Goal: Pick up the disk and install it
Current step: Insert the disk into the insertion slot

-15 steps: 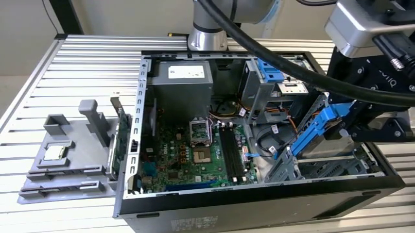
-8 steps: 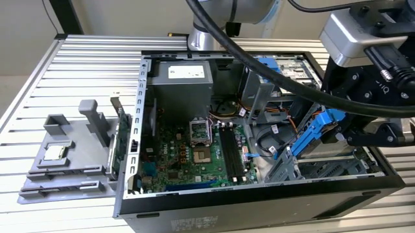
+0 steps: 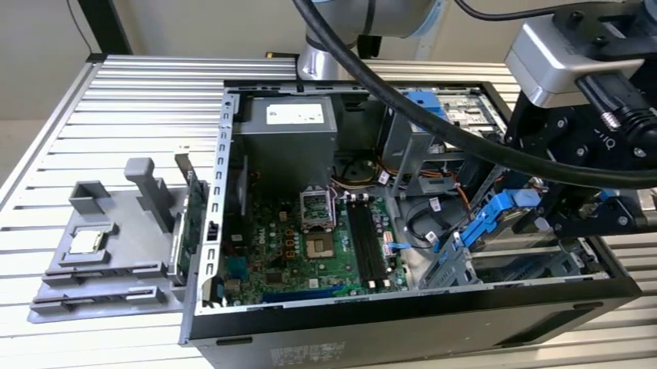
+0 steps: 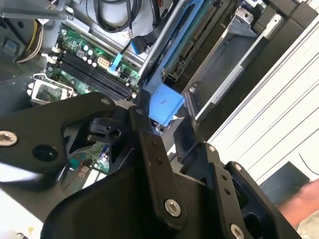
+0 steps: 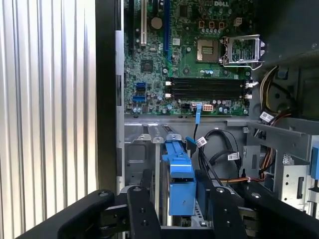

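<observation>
Open computer case lies on its side on a slatted metal table. The arm comes in over the end of the case at the exterior view's right.

Gripper: its 2 black fingers are open around the disk, 1 on each side of its blue rail frame. Grip is open, with a gap beside the blue frame in the first wrist view.

The disk stands on edge and is seen edge-on in the first wrist view. In the exterior view it is tilted, with the blue frame slanting up toward the gripper. It sits at the metal drive cage in the corner of the case at the exterior view's right, with its lower part among the cage walls. Cannot tell whether it is fully seated.

Inside the case:
- Green motherboard, with the processor socket uncovered and its retaining frame swung open.
- Black memory slots lie between the socket and the drive cage.
- Loose cables lie just beside the disk.
- Grey power supply with a white sticker sits at the far end.

Outside the case, at the exterior view's left, a grey fixture tray holds 1 square processor chip, well apart from the gripper.
</observation>
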Tool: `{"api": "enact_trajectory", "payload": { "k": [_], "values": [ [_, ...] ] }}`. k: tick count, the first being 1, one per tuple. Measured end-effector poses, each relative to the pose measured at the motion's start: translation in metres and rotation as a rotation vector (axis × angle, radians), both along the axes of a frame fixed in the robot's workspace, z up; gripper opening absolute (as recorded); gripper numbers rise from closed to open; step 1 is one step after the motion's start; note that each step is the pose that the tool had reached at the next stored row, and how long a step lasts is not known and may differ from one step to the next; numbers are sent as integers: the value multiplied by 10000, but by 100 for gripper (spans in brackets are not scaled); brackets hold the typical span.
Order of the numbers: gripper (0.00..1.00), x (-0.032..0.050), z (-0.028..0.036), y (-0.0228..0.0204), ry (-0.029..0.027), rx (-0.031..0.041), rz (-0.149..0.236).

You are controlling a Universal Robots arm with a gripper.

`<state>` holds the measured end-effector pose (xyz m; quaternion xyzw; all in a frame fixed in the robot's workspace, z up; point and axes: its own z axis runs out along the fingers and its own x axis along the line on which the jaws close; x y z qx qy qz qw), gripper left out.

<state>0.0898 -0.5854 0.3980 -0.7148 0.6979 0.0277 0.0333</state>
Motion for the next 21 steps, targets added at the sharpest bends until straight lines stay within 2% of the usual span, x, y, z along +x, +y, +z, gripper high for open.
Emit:
{"api": "enact_trajectory", "payload": {
  "k": [6,11,20,21],
  "values": [
    [100,0,34,1,0,-2,0],
    [100,0,130,1,0,1,1],
    [100,-1,135,1,0,-1,0],
    [0,-1,135,1,0,0,0]
  ]
}}
